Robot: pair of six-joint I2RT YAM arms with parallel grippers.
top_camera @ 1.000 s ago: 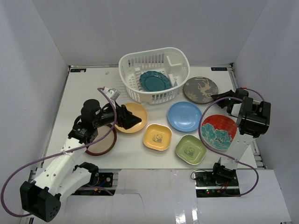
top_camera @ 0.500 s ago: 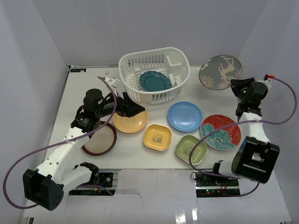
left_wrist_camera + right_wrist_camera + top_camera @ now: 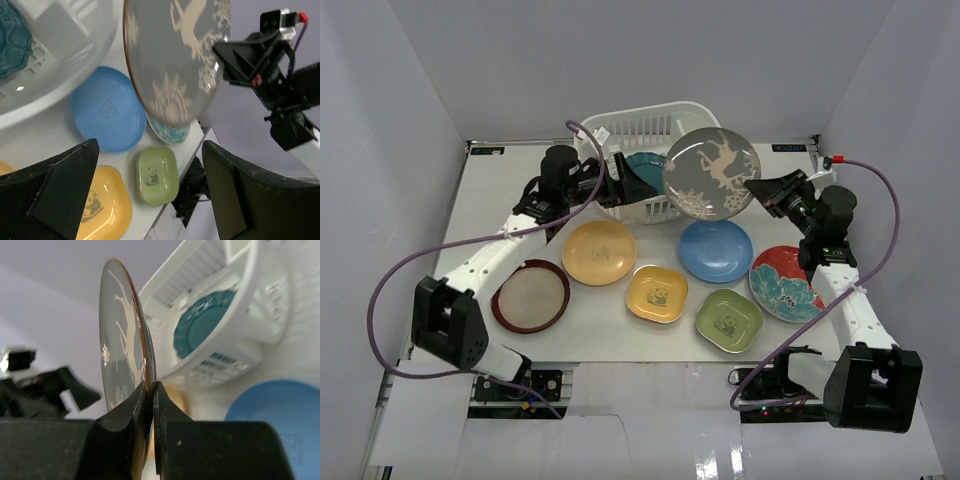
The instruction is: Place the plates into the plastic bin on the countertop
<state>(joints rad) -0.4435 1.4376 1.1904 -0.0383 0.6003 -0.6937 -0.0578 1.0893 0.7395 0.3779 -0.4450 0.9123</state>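
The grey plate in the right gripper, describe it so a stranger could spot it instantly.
Find the white slotted bin at the back. At its right front, the right gripper pinches the grey plate by the rim. Unlike the blue plate lying flat nearby, this one is raised, grey with a pale animal figure.

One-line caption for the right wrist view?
Right gripper holds the grey patterned plate by its rim, jaws shut, near the bin holding a teal plate.
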